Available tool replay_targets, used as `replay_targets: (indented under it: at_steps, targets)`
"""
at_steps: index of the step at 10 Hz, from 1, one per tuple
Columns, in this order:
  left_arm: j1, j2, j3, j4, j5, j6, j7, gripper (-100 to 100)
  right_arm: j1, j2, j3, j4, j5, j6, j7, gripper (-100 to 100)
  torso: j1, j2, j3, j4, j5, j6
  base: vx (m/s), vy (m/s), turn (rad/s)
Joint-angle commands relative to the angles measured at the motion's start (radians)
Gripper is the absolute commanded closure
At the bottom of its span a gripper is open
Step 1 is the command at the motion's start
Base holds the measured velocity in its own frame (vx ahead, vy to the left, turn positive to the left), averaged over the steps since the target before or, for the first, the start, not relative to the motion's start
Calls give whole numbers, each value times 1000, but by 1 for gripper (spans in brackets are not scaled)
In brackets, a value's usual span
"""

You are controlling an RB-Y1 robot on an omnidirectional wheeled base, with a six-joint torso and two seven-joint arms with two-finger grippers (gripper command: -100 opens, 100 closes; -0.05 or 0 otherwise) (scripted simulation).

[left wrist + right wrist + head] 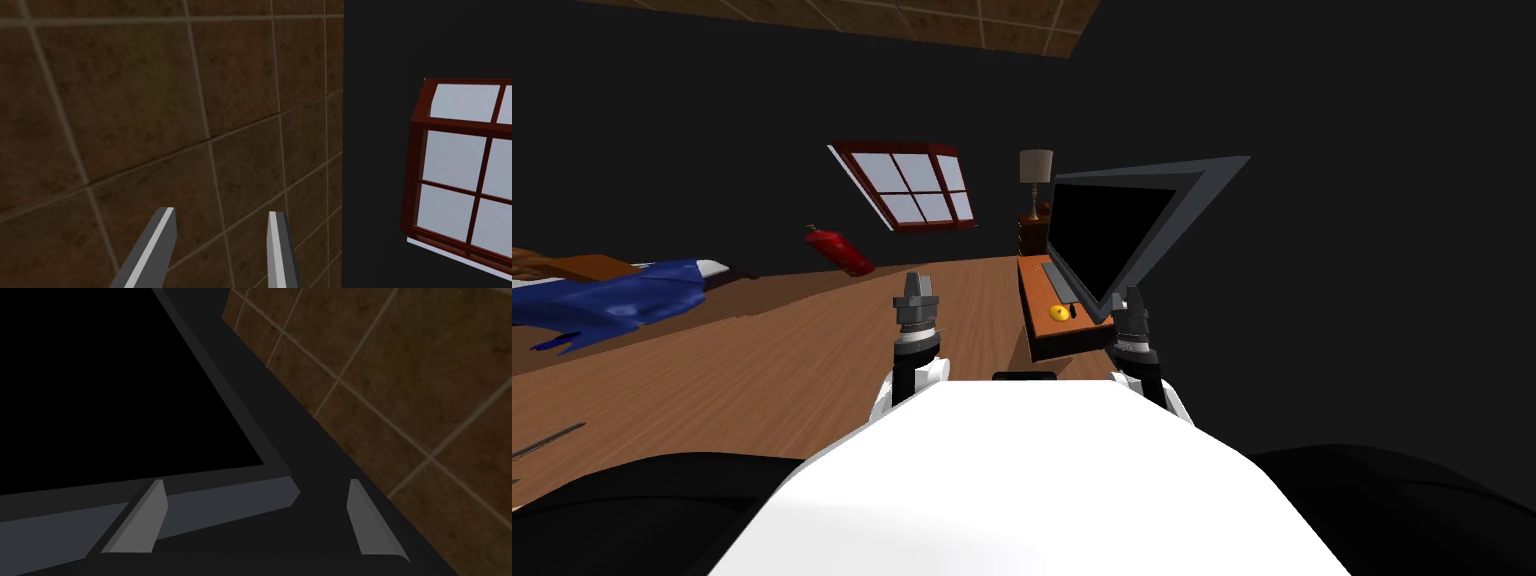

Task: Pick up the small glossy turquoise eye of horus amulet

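1. Left arm: your left gripper (915, 287) was raised over the wooden floor (762, 370). Its fingers (160, 235) stood apart with a moderate gap and held nothing.
2. Right arm: your right gripper (1132, 298) was raised at the near end of the desk (1047, 340), in front of the monitor (1112, 225). Its fingers (147, 513) were spread wide and empty. In the right wrist view, one corner of the monitor's grey frame lay in line with the gap between them.
3. Desk: a keyboard (1059, 280) lay in front of the monitor. A small yellow object (1058, 312) sat just beyond the keyboard's near end.
4. Room: a lamp (1035, 170) stood behind the desk. A red fire extinguisher (840, 250) stood by the far wall below a red-framed window (917, 187). A blue cloth (622, 298) lay to your left.
5. Target: you could not tell where the amulet was.
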Motion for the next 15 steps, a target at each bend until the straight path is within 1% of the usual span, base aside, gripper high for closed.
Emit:
replay_targets:
  at_steps: [1,2,3,4,5,6,7,8,9,10,11,12,13,14,15]
  targets:
    - [0,0,0,0,0,0,0,0,-4,-16,-15,43,-3,6,2,-100,0,0,0,0,0,0,-35,51,32]
    - [0,0,0,0,0,0,0,0,18,-35,-28,78,-4,8,10,-100,-1,-1,0,0,0,0,-43,53,93]
    - [0,0,0,0,0,0,0,0,18,-35,-28,89,-4,8,10,-100,-1,0,0,0,0,0,-35,43,41]
    - [0,0,0,0,0,0,0,0,40,-54,-41,113,-4,9,17,-100,-2,-1,0,0,0,0,-38,52,107]
    - [0,0,0,0,0,0,0,0,40,-54,-41,135,-4,9,17,-100,-1,0,0,0,0,0,-24,47,51]
    - [0,0,0,0,0,0,0,0,62,-74,-53,162,-4,10,24,-100,-2,-1,-1,0,0,0,-25,53,126]
    - [0,0,0,0,0,0,0,0,62,-74,-53,191,-4,10,24,-100,-2,-1,-1,0,0,0,-22,43,59]
    - [0,0,0,0,0,0,0,0,85,-93,-65,221,-4,11,32,-100,-2,-1,-1,0,0,0,-29,57,132]
    - [0,0,0,0,0,0,0,0,85,-93,-65,247,-4,11,32,-100,-2,-1,-1,0,0,0,-22,54,65]
    - [0,0,0,0,0,0,0,0,107,-113,-75,284,-4,12,39,-100,-1,-1,-1,0,0,0,-16,66,132]
    - [0,0,0,0,0,0,0,0,107,-113,-75,307,-4,12,39,-100,-1,-1,-1,0,0,0,-10,52,81]
    - [0,0,0,0,0,0,0,0,129,-134,-85,339,-3,13,46,-100,-2,-2,-1,0,0,0,-13,61,167]
    - [0,0,0,0,0,0,0,0,129,-134,-85,369,-3,13,46,-100,-1,-2,-1,0,0,0,-11,43,92]
    - [0,0,0,0,0,0,0,0,150,-154,-93,417,-2,13,52,-100,-2,-2,-1,0,0,0,-10,51,202]
    - [0,0,0,0,0,0,0,0,150,-154,-93,433,-2,13,52,-100,-2,-2,-1,0,0,0,-4,43,95]
